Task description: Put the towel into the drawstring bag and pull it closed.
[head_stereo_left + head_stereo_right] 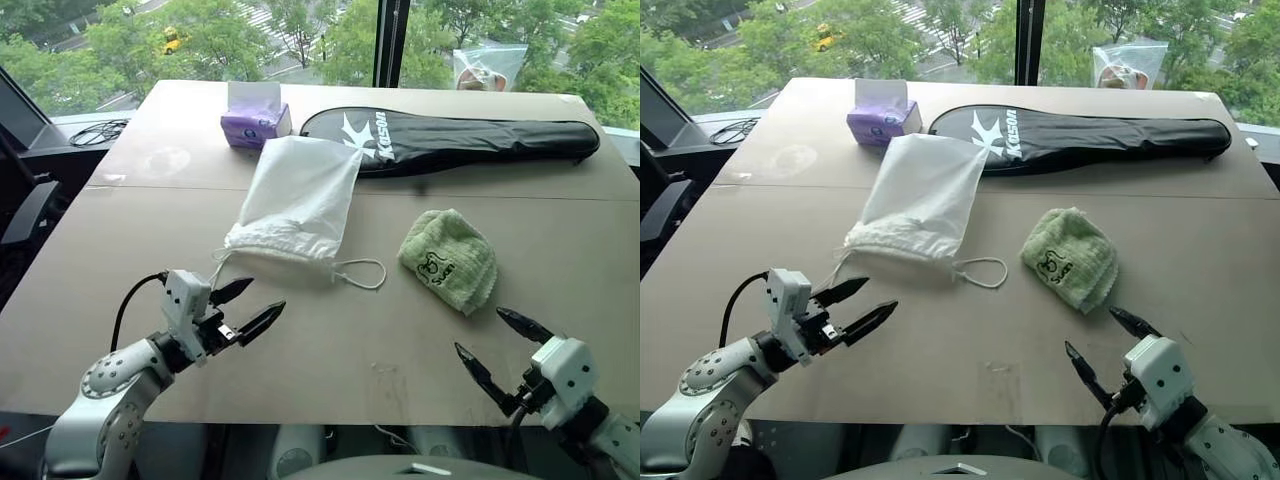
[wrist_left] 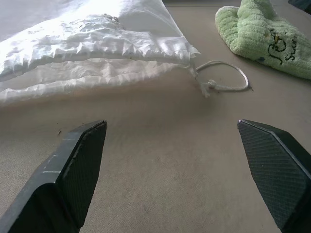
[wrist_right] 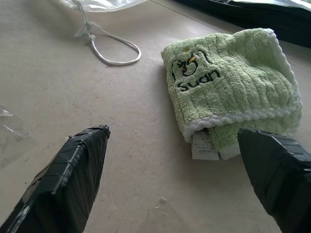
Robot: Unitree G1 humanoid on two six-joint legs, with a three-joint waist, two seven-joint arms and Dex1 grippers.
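Nothing has been picked up yet, as far as I can judge: the job looks to be at its very start. On the brown table (image 1: 560,230) the white drawstring bag (image 1: 296,198) lies flat, its gathered mouth turned toward the robot and a cord loop (image 1: 360,273) trailing from one corner. The green towel (image 1: 449,259) sits bunched to the right of the bag, apart from it, emblem up. The left gripper (image 1: 246,308) hovers just short of the bag's mouth, fingers spread wide and empty. The right gripper (image 1: 503,348) hangs near the towel's closest edge, likewise spread and holding nothing. Beyond them lie a black racket case (image 1: 450,140) and a purple tissue box (image 1: 254,125).

Next, I'd guess, the right gripper must reach forward and close on the towel, while the left takes the bag's hem to hold it open. That thin fabric lying flat may be awkward to pinch.
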